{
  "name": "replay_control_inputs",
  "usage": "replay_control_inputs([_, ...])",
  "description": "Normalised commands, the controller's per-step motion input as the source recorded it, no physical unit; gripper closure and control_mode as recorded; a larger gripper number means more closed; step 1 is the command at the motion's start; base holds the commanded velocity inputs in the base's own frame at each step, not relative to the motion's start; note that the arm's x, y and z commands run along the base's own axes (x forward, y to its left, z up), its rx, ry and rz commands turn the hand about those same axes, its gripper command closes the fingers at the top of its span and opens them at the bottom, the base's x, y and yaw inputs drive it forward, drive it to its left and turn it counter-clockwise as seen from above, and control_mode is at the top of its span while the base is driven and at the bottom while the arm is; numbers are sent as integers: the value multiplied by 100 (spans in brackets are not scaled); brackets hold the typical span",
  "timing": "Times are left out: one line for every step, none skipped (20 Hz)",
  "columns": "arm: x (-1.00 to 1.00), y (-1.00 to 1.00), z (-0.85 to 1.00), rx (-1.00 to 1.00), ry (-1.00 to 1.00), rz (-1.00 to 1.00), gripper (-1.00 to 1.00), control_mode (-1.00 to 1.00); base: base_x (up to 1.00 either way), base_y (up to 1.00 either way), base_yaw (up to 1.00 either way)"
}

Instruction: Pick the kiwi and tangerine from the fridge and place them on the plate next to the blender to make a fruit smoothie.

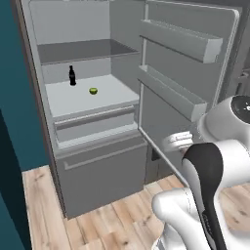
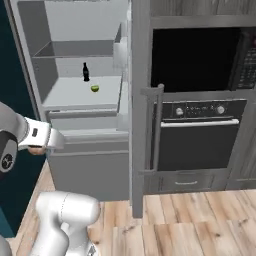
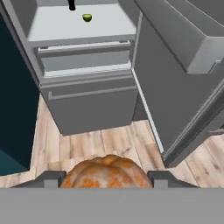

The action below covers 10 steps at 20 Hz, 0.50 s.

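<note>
Fridge (image 1: 97, 161) open, ahead of gripper (image 3: 106, 178) | gripper pinching tangerine (image 3: 106, 175) | kiwi (image 3: 87, 18) on shelf beyond gripper | you keep grip firm, carry tangerine level toward plate.

This is a home kitchen. A tall grey fridge (image 1: 97, 161) stands open, its door (image 1: 190, 97) lined with pale shelf bins, and a flat pale shelf inside carries a small dark bottle (image 1: 72, 75) and a tiny yellow-green kiwi (image 1: 93, 91). Beside the fridge, a black built-in wall oven (image 2: 200, 135) with round knobs and a long bar handle sits in grey cabinetry, with a dark microwave-like unit (image 2: 200, 57) above it. The floor (image 1: 112, 224) is of light wooden planks, and a deep teal wall (image 1: 14, 97) lies to the left.
</note>
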Motion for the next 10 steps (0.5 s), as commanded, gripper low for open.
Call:
replay_control_inputs([0,0,0,0,0,0,100,100,-66,0,-46])
replay_control_inputs([0,0,0,0,0,0,100,100,-60,-8,-50])
replay_control_inputs([0,0,0,0,0,0,100,100,-55,-14,-55])
replay_control_inputs([0,0,0,0,0,0,100,100,-51,-14,-58])
replay_control_inputs([0,0,0,0,0,0,100,100,-51,-14,-60])
replay_control_inputs([0,0,0,0,0,0,100,100,-56,-15,-61])
replay_control_inputs([0,0,0,0,0,0,100,100,-63,-11,-62])
replay_control_inputs([0,0,0,0,0,0,100,100,-65,-10,-63])
replay_control_inputs([0,0,0,0,0,0,100,100,-67,-10,-64])
replay_control_inputs([0,0,0,0,0,0,100,100,-69,-11,-64])
